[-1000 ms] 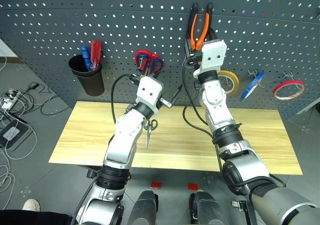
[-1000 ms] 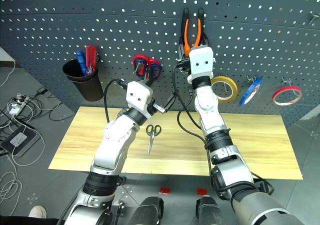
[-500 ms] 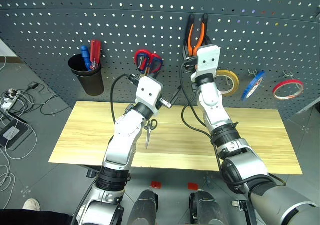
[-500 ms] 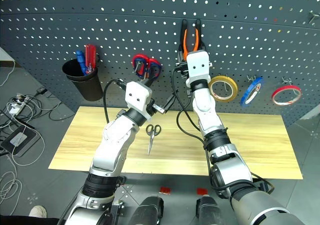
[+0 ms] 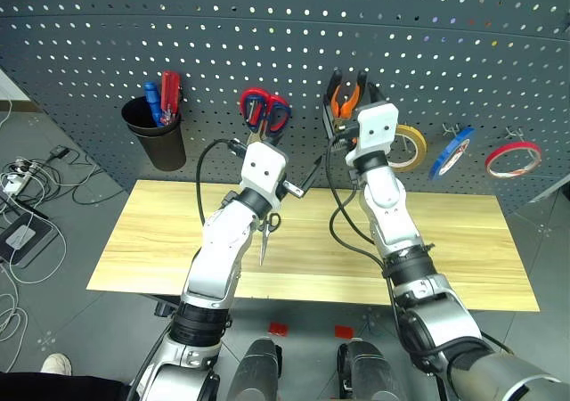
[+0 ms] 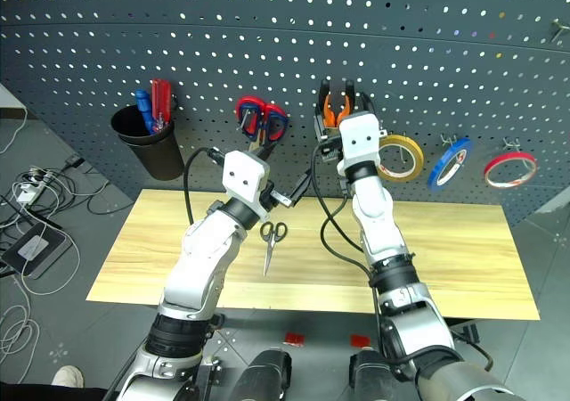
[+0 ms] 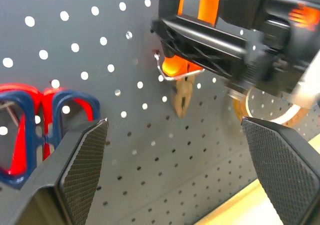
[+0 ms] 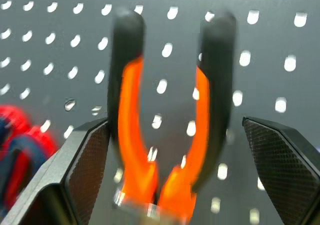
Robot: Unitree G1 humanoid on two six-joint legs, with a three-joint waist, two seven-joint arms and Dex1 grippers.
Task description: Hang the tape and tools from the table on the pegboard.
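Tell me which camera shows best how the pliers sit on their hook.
Left wrist view: the pliers hang nose-down from a metal hook. Right wrist view shows their handles; head views show handle tops above the right pincer.

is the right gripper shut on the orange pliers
No, the right gripper stands open around the pliers, which hang on a pegboard hook.

I see a grey floor (image 5: 71, 321) under everything — cables (image 5: 27, 241) sprawl across it at my left, near a dark flat device (image 5: 20, 241). A shoe (image 5: 55, 364) pokes in at the bottom-left corner — light is even.
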